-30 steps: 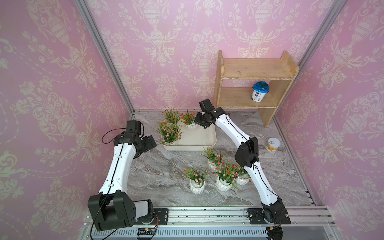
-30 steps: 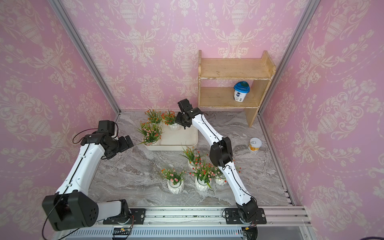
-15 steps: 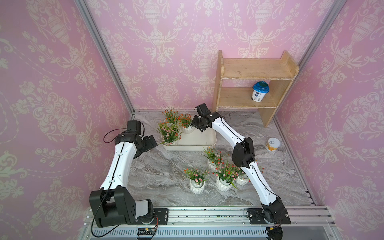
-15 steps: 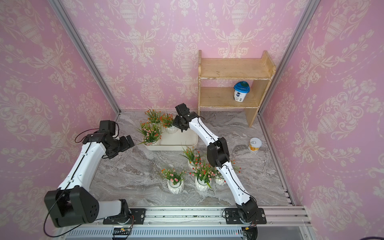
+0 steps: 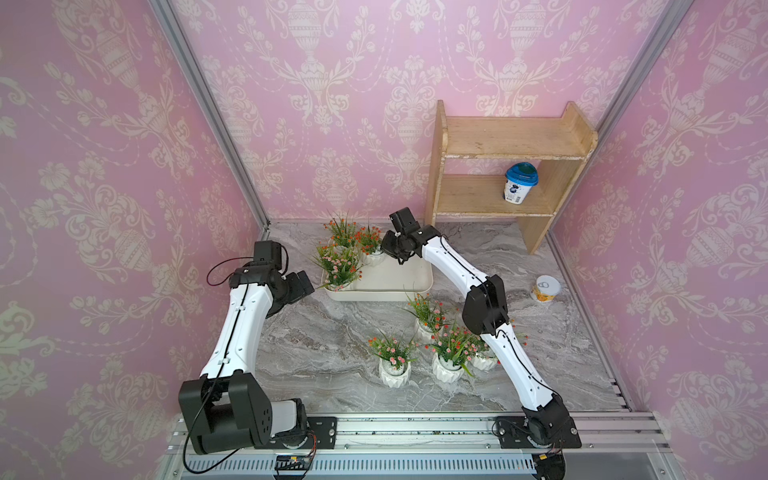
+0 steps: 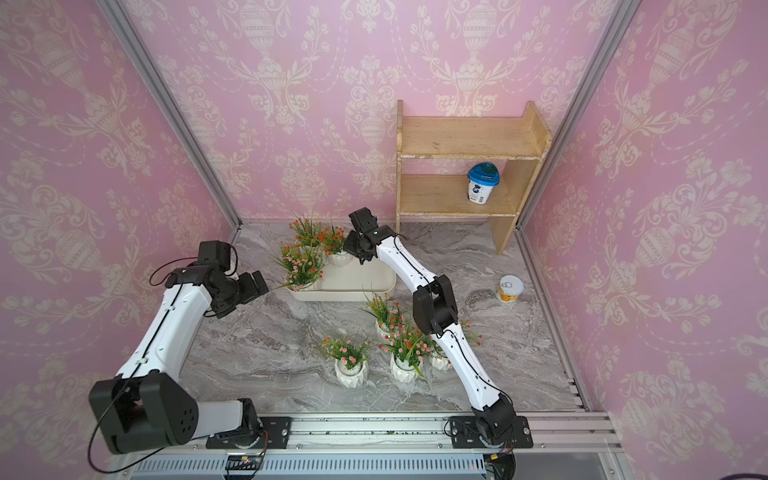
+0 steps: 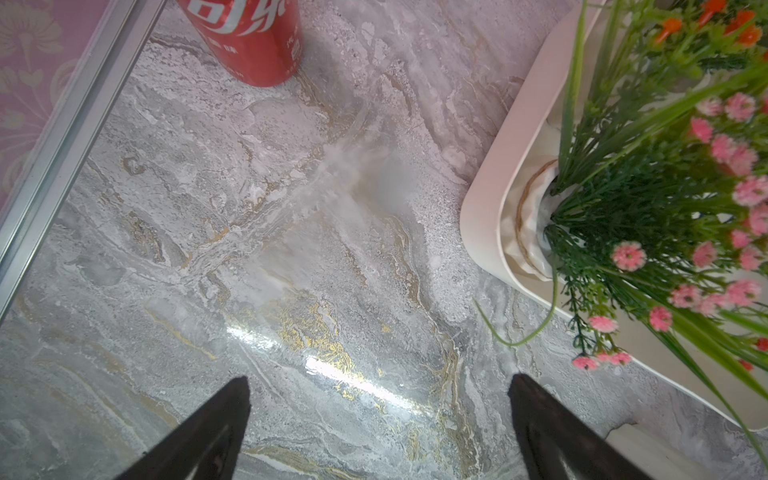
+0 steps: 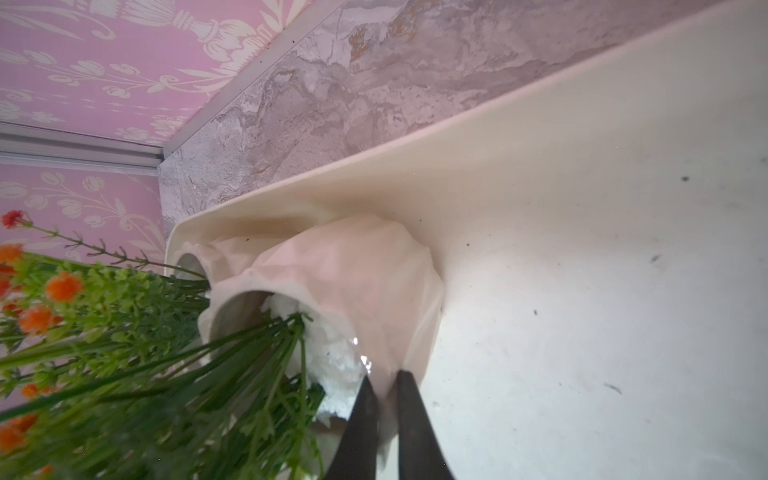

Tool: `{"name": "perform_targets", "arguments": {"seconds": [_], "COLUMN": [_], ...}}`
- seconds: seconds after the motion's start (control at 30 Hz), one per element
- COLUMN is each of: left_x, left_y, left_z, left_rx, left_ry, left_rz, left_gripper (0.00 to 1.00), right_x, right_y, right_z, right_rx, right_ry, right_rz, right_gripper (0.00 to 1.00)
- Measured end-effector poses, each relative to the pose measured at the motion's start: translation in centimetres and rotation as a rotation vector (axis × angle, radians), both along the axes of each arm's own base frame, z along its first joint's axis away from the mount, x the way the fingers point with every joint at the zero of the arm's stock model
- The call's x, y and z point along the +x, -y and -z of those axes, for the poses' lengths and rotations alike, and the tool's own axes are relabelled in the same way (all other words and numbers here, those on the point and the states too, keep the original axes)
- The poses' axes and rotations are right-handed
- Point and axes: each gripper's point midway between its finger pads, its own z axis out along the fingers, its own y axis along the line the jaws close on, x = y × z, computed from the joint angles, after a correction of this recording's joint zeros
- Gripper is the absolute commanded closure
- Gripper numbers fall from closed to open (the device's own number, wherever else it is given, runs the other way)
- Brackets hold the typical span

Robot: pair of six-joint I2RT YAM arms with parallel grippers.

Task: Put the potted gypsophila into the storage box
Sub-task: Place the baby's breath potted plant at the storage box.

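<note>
Potted gypsophila (image 8: 353, 282) in right jaws' pinch, now nearer the storage box (image 5: 382, 296) corner; left jaws wide apart.

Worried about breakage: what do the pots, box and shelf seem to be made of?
The pots look like white ceramic with a faint sheen: crisp facets, thick hard rim. The box is probably plastic: smooth matte cream, rounded moulded rim. The shelf is light, seemingly unfinished wood: visible grain, rough pale edges.
</note>
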Motion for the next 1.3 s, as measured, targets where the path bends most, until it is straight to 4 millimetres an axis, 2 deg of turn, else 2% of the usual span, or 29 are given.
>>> {"name": "perform_targets", "arguments": {"seconds": [0.2, 0.67, 0.8, 0.93, 1.03, 1.17, 1.3], "left_x": [0.0, -0.3, -0.3, -0.5, -0.7, -1.4, -2.3], "left_y": [-0.1, 0.0, -0.2, -0.2, -0.1, 0.0, 0.1], "left_z": [0.0, 0.4, 0.4, -0.2, -0.8, -1.6, -2.3], "left_rx": [-0.003, -0.009, -0.009, -0.007, -0.005, -0.002, -0.001], "left_ry": [0.000, -0.011, -0.010, 0.008, 0.029, 0.045, 0.051], "left_rz": [-0.004, -0.004, -0.007, -0.009, -0.009, -0.009, -0.009], "left_gripper": [0.01, 0.01, 0.01, 0.01, 0.01, 0.01, 0.01], "right_x": [0.3, 0.6, 0.6, 0.4, 0.0, -0.6, -1.4], "right_y": [-0.4, -0.9, -0.9, 0.1, 0.9, 1.7, 2.4], "right_z": [-0.4, -0.9, -1.0, -1.6, -3.4, -7.4, -11.9], "right_rx": [0.020, 0.049, 0.035, -0.009, -0.028, -0.028, -0.029], "right_ry": [0.018, 0.036, 0.047, 0.050, 0.069, 0.116, 0.185], "right_rz": [-0.004, -0.006, -0.019, -0.005, 0.009, 0.017, -0.005], "right_gripper": [0.84, 0.65, 0.61, 0.57, 0.54, 0.45, 0.13]}}
